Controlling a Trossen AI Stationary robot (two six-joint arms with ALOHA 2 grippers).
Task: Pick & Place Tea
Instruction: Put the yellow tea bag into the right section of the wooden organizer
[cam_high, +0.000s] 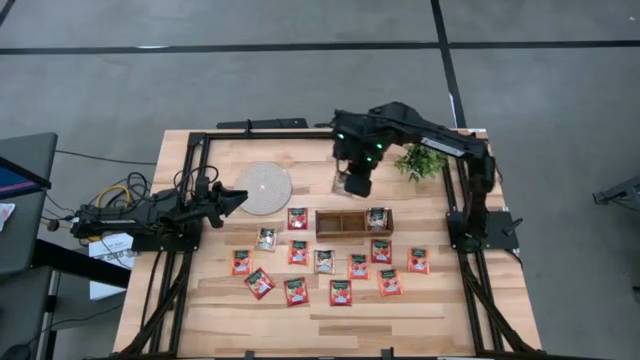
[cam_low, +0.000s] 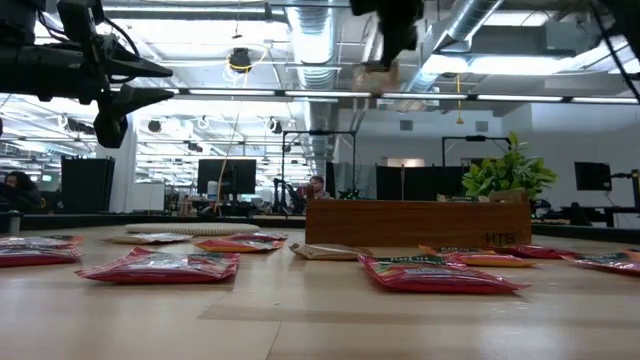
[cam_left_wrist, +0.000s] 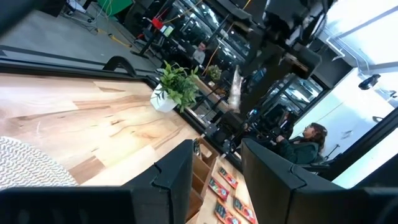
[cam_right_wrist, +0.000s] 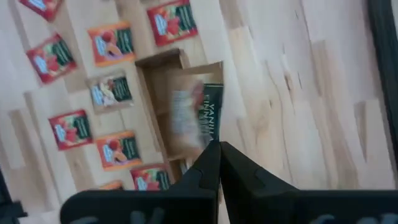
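Nearest to us in the low view lie two red tea sachets (cam_low: 160, 266) (cam_low: 435, 274), flat on the wooden table (cam_low: 320, 320). From above we count about ten more sachets spread over the near half of the table, mostly red (cam_high: 297, 291), with a few pale ones such as one (cam_high: 267, 238) near the middle. One pale sachet (cam_high: 377, 218) sits in the right compartment of the brown wooden tray (cam_high: 353, 222); the other two compartments look bare.

We see the right gripper (cam_high: 356, 184) hanging above the table just beyond the middle of the tray's far side. Its fingers (cam_right_wrist: 211, 163) are pressed together on the edge of a beige sachet with a dark green strip (cam_right_wrist: 194, 117), which dangles above the tray in the right wrist view. The same held sachet shows high in the air in the low view (cam_low: 377, 78).

We find the left gripper (cam_high: 236, 201) well to the left, raised over the table beside the round white disc (cam_high: 263, 187), its fingers (cam_left_wrist: 180, 174) spread apart and holding nothing.

A small green plant (cam_high: 420, 160) stands at the far right of the table. People sit in the room behind.
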